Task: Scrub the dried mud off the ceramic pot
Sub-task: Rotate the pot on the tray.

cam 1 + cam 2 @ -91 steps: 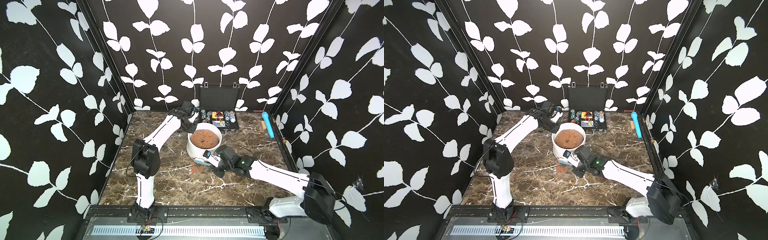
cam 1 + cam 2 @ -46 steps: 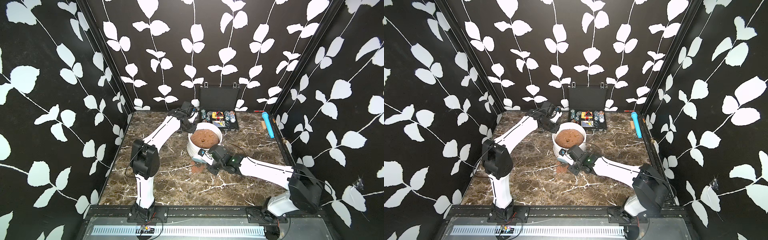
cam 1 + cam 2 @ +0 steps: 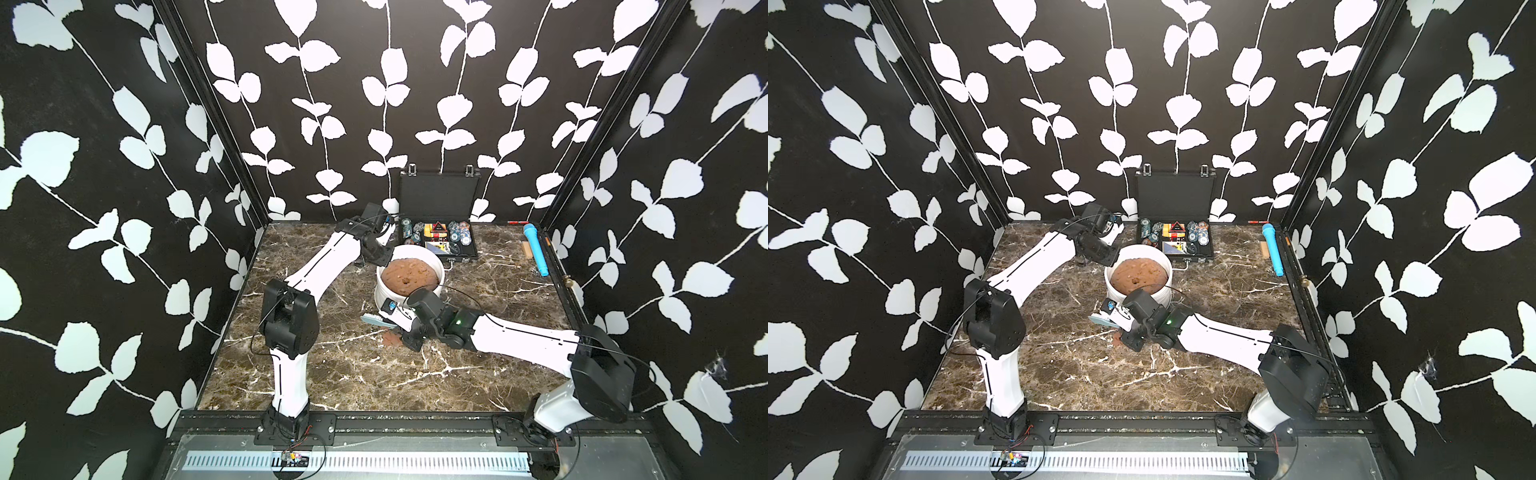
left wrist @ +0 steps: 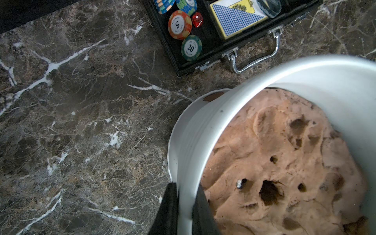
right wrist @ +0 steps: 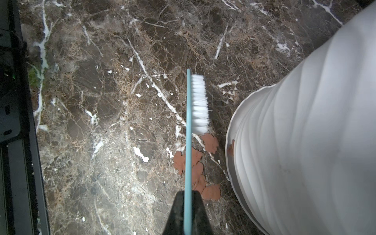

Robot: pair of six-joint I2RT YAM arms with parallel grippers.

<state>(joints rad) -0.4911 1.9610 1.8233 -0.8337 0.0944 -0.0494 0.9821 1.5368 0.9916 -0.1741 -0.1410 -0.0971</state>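
Note:
The white ribbed ceramic pot [image 3: 384,296] [image 3: 1113,293] stands mid-table, filled with a lumpy brown mound [image 4: 274,162]. My left gripper [image 4: 186,186] [image 3: 380,258] is shut on the pot's far rim, one finger outside and one inside. My right gripper [image 5: 188,193] [image 3: 399,319] is shut on the handle of a light-blue brush [image 5: 200,103] beside the pot's near wall [image 5: 305,132]. The white bristles face the pot without touching it. Flakes of dried mud [image 5: 209,142] [image 3: 390,340] lie on the table below the brush. A small patch [image 5: 231,149] clings to the pot's base rim.
An open black case of chips and cards [image 3: 436,239] [image 4: 203,40] stands right behind the pot. A blue cylinder [image 3: 536,251] and a small wooden piece [image 3: 527,250] lie by the right wall. The black front rail [image 5: 12,122] borders the marble table.
My right gripper has moved left along the pot's near side with the brush. The left arm and the pot have stayed where they were.

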